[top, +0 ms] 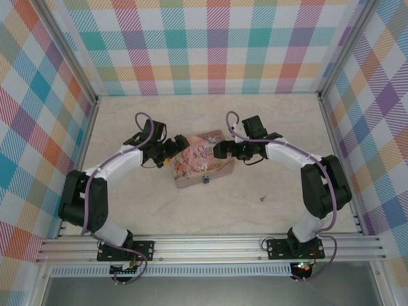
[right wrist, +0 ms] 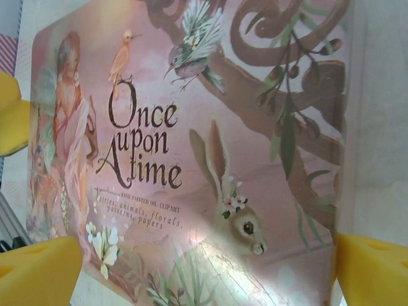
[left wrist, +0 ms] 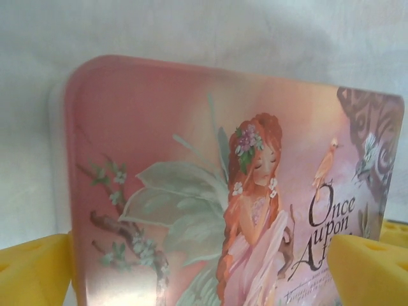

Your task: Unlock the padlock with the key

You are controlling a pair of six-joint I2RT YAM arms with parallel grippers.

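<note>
Tin (top: 199, 162): pink illustrated box, lying flat and skewed on the table (top: 146, 210), mid-workspace, between the two arms.
Padlock (top: 206, 180): tiny blue body at the tin's near long edge, right against it. Too small from above to judge the shackle.
Key (top: 262, 199): small dark sliver on bare table, to the right of the tin and nearer than it, well apart from padlock and from both grippers.
Left gripper (top: 170, 153), from above: at the tin's left end. Finger gap unreadable there.
Left gripper (left wrist: 201, 252), own wrist camera: yellow fingers (left wrist: 32, 271) spread wide at the bottom corners, the lid lying between them. Nothing pinched. Impossible to tell whether touching the tin.
Right gripper (top: 218, 150), from above: over the tin's far right part. Finger gap unreadable there too.
Right gripper (right wrist: 205, 248), own wrist camera: yellow fingers (right wrist: 373, 271) likewise spread wide on either side of the lid. Nothing pinched, contact undetermined.
Lid detail, left wrist camera: red-haired girl with flowers in her hair, pale wings, blossom branch, start of dark lettering.
Lid detail, right wrist camera: "Once upon A time" in full, two birds, a hare, a brown branch.
Extra yellow block (right wrist: 7, 115): at the left edge beyond the tin, ownership not determinable.
Walls (top: 217, 44): pastel plaid panels on three sides.
</note>
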